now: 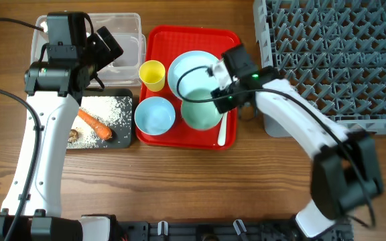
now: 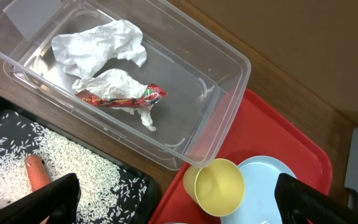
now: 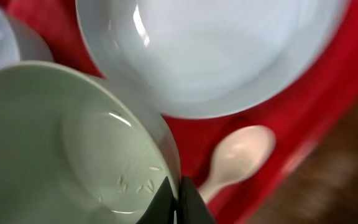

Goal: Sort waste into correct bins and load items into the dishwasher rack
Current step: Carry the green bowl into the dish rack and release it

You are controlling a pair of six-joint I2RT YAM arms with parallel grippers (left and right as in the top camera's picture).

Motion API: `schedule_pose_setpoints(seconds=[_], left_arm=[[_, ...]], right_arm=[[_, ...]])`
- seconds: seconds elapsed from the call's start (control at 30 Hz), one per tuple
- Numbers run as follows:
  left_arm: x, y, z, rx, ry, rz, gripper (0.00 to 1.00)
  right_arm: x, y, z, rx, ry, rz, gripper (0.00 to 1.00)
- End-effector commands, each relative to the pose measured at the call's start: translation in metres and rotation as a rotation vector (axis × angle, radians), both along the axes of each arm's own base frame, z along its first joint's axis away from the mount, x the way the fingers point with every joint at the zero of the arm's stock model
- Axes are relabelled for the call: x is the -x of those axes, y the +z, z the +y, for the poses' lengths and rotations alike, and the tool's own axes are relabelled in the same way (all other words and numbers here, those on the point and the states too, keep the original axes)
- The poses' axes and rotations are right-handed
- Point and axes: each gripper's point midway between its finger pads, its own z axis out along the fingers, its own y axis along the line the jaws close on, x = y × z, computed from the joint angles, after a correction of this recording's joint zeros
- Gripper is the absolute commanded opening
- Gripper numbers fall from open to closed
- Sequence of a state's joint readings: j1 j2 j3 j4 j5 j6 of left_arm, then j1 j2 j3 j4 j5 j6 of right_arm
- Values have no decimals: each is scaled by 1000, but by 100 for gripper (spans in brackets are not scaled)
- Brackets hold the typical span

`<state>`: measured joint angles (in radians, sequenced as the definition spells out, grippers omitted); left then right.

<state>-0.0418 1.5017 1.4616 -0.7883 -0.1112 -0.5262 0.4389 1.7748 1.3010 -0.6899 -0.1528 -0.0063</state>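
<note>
Jaws of right arm [image 1: 293,117], stretched leftward, pinch pale green bowl [image 1: 202,116] rim

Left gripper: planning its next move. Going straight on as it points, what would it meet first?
Probably the near corner of the clear tub, or the yellow cup beside it; depth is unclear.

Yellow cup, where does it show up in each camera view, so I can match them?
Overhead: yellow cup at the red tray's left edge, beside the clear tub.
Left wrist: cup at bottom centre, below the tub's corner.
Right wrist: not in it.
Shared landmark: the red tray, seen in all three.
</note>
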Motion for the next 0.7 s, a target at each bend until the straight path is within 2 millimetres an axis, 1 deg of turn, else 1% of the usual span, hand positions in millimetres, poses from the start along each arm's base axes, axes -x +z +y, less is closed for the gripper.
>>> schedule_pose_setpoints(seconds=[0.0, 0.03, 0.1, 0.13, 0.23, 0.27, 0.37, 0.47, 0.57, 0.6, 0.67], left_arm=[[0, 0, 4, -3, 18, 0, 100], [0, 0, 4, -3, 18, 0, 100], [0, 0, 4, -3, 18, 0, 100], [0, 0, 4, -3, 18, 0, 100], [0, 0, 4, -3, 18, 0, 100], [0, 0, 4, -3, 18, 0, 100], [0, 0, 4, -3, 18, 0, 100], [0, 0, 4, -3, 18, 0, 100], [0, 0, 5, -3, 18, 0, 100], [0, 0, 4, -3, 18, 0, 100], [0, 0, 4, -3, 18, 0, 100]], right_arm=[[-41, 85, -46, 65, -257, -301, 4], [-48, 101, -60, 95, -315, -367, 4], [-56, 122, -84, 147, -400, -458, 4], [-60, 134, -101, 184, -458, -507, 4], [-71, 152, -141, 261, -593, -594, 4], [-76, 157, -153, 262, -630, -615, 4], [-86, 168, -174, 244, -695, -664, 4], [-104, 184, -206, 214, -792, -752, 4], [-123, 190, -236, 199, -868, -826, 4], [-133, 188, -243, 208, -858, -844, 4], [-150, 175, -253, 263, -825, -865, 4]])
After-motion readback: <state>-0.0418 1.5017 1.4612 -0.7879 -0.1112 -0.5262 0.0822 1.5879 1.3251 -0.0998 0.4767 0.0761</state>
